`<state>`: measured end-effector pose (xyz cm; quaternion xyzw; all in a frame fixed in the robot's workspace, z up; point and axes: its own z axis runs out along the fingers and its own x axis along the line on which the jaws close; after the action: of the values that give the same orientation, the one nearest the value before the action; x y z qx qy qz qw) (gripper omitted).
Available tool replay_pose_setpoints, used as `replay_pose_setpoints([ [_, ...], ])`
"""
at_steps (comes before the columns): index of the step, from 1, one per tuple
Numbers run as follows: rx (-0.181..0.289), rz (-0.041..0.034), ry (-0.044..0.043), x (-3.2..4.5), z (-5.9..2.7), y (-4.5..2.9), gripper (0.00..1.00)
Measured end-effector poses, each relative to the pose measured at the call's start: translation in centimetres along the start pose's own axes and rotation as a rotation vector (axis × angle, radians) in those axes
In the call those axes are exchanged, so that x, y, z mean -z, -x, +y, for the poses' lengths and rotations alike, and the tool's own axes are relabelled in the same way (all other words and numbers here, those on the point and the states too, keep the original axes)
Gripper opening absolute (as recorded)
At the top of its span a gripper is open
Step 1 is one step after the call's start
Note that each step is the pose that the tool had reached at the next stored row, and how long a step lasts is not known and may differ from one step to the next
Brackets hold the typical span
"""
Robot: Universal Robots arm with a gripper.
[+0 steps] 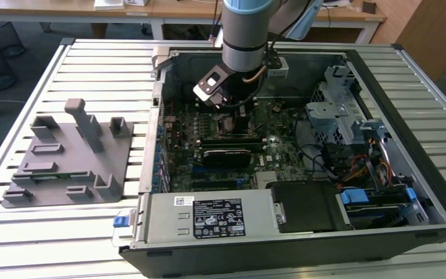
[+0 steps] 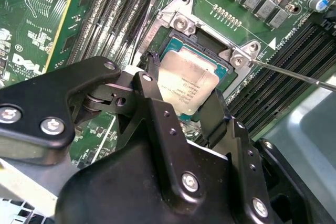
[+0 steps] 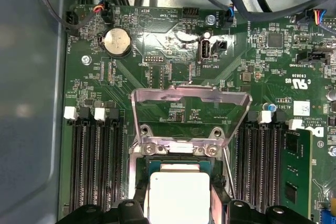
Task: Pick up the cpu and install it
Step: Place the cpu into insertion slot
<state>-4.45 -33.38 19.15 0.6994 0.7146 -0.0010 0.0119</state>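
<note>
An open black computer case (image 1: 285,258) lies on the slatted metal counter (image 1: 45,232), with a grey plastic fixture plate (image 1: 60,168) beside it on the exterior view's left. On the green motherboard (image 3: 173,45), the socket's metal load frame (image 3: 189,96) stands flipped open between black memory slots (image 3: 94,166). The black hand (image 2: 185,92) pinches the flat, square, silver-grey cpu (image 2: 188,83) by opposite edges, right over the open socket (image 2: 191,45).

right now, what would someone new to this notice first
The gripper reaches into the open computer case, shut on the shiny cpu right over the motherboard socket. In the first wrist view the socket's metal frame stands flipped up beyond the chip. On the exterior view's left a grey fixture plate with upright posts lies on the slatted table.
</note>
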Motion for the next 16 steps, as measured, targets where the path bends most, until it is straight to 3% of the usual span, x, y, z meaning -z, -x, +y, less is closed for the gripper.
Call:
replay_pose_setpoints([
  [15,-0.002,0.0020,0.0014,-0.23,0.02,-0.04,0.55],
  [16,-0.002,0.0019,0.0012,-0.23,0.02,-0.04,0.61],
])
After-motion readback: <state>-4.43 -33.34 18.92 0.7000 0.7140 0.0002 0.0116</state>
